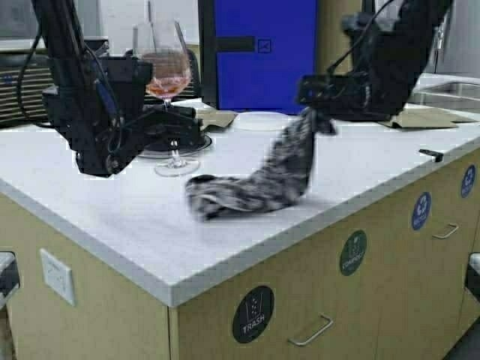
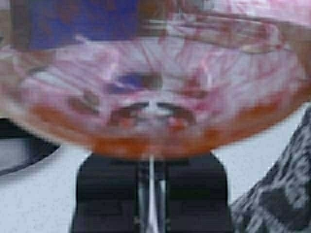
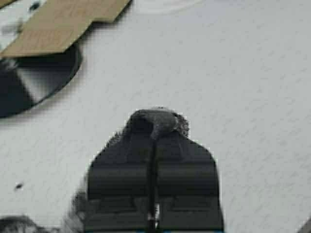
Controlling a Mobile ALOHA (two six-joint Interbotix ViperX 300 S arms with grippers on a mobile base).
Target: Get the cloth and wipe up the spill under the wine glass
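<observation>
Nearest the counter's (image 1: 112, 240) front edge, the cloth (image 1: 255, 187) trails in a heap, its upper end pinched in the right pincer (image 1: 313, 114), which is closed tight on the fabric. Toward the left edge, the left pincer (image 1: 177, 137) is clamped on the stem of the wine glass (image 1: 166, 75). To wipe well, I judge the glass should stay lifted and level while the cloth is dragged flat across the spot beneath it.

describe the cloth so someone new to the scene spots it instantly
On the white countertop, right of the wine glass, the cloth hangs from the right gripper, its low end heaped on the counter. It is the only dark, white-patterned fabric there.
</observation>
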